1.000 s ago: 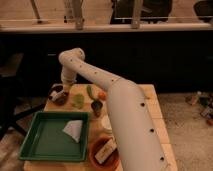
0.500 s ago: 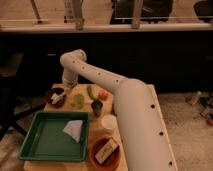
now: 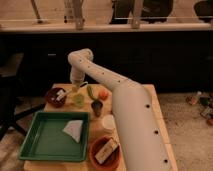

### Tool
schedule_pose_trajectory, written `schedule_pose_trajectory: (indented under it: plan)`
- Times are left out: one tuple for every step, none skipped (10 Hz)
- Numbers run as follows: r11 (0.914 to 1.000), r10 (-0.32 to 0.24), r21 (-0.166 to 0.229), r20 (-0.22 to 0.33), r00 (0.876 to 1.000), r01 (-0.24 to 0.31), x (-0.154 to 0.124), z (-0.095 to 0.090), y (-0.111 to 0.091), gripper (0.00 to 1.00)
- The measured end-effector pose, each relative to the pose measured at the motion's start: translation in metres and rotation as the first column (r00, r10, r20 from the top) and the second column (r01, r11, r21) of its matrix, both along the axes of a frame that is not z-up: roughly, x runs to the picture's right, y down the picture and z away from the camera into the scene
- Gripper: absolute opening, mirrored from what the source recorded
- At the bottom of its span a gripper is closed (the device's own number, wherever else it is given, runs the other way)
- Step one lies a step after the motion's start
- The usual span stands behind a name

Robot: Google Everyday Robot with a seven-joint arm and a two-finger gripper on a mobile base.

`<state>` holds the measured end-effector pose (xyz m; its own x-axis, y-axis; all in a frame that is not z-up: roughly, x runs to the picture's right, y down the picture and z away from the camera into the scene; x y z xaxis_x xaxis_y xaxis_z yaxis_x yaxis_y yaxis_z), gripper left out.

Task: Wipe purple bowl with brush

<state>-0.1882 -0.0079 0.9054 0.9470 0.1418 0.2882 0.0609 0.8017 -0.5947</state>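
Hanging over the far left part of the wooden table [image 3: 156,107], the gripper [image 3: 75,89] points down just right of the purple bowl [image 3: 50,102]. It is closed. The white arm [image 3: 127,107] rises from the lower right as a thick tube, bends at a rounded elbow and drops straight down to the wrist, hiding much of the table's right side. The gripper holds the brush [image 3: 60,94], its end over the purple bowl, pale against its dark inside. Just below the gripper sits a yellow-green object [image 3: 78,99] that I cannot name. To the right stand an orange fruit [image 3: 103,94] and a dark cup [image 3: 96,106]. Nearer, a green tray [image 3: 35,145] holds a white folded cloth [image 3: 74,129], and to its right an orange-brown bowl [image 3: 95,151] holds a pale block [image 3: 106,150].
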Motion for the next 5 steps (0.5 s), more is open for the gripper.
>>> schedule_pose_trajectory:
  plan:
    - [1.0, 0.002, 0.005, 0.002, 1.0, -0.002, -0.002, 0.004, -0.006, 0.0]
    - [0.9999, 0.001, 0.014, 0.015, 1.0, -0.002, -0.01, 0.006, -0.012, 0.0]
    - [0.9998, -0.002, 0.021, 0.032, 0.999, 0.002, -0.019, 0.006, -0.016, 0.0]
    - [0.9997, -0.005, 0.023, 0.043, 0.999, 0.004, -0.024, 0.005, -0.017, 0.0]
    - [0.9997, -0.005, 0.024, 0.054, 0.999, 0.004, -0.027, 0.003, -0.018, 0.0]
